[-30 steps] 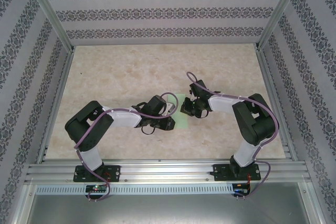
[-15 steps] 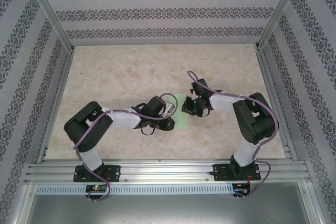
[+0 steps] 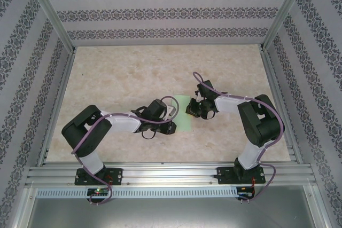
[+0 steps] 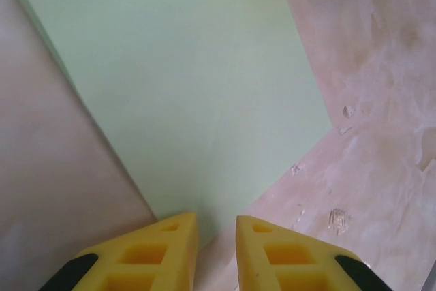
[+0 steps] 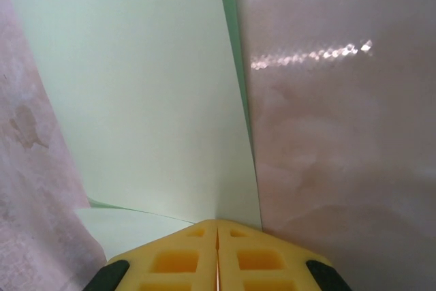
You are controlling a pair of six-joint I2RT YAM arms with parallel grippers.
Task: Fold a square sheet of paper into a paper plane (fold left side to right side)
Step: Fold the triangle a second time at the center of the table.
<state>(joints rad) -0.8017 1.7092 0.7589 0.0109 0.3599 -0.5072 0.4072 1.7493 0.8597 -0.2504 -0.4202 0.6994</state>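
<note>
Your one sheet of paper (image 3: pixel 184 115) lies mid-worktop (image 3: pixel 128 73), a little toward the near edge. It is thin, pale mint-green and unmarked. About as much of it shows as a second ago, since the left gripper (image 3: pixel 173 126) has barely moved. That gripper stands released at the sheet's corner. The right gripper (image 5: pixel 217 224), second of two, is clenched on a lifted layer above the glossy marbled surface.

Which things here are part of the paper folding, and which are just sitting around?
Part of the job:
- sheet of paper, pale mint green
- right gripper, shut on the paper's edge
- left gripper, open at the paper's corner

Just there:
- table
- patterned walls
- metal frame
</note>
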